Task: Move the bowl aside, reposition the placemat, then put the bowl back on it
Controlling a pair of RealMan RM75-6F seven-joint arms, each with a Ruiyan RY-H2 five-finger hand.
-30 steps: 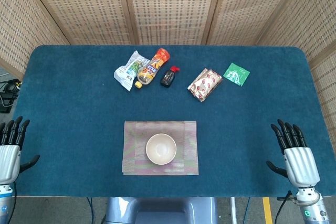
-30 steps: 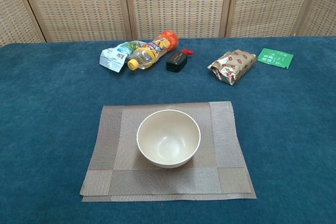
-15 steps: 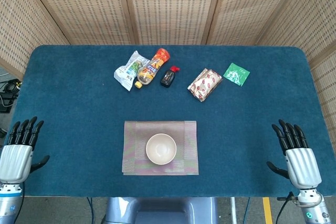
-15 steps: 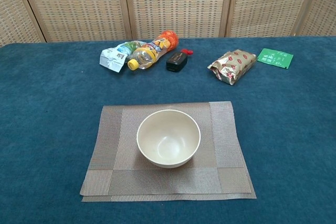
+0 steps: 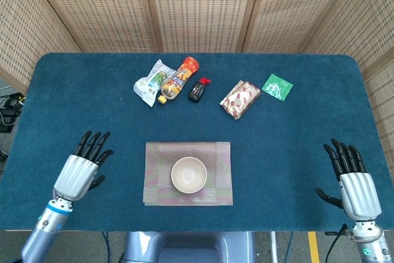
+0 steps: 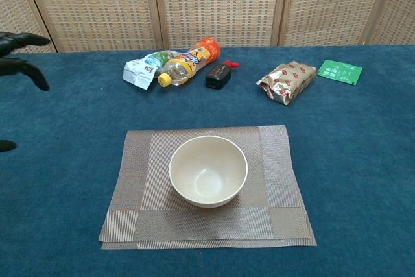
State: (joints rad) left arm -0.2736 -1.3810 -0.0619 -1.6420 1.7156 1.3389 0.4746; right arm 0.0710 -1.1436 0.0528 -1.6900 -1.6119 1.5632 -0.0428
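While hands hover, one bowl (image 5: 188, 175), one placemat (image 5: 220, 155)

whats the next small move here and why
Probably bring the left robot hand rightward to the bowl to grip it. The bowl sits on the placemat, so the mat cannot be repositioned yet. That hand is open and nearer the bowl than the right robot hand.

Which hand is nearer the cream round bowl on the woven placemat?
Left. The left hand hovers open just off the placemat's left edge; the right hand sits far off beyond the cream round bowl, at the table's right corner.
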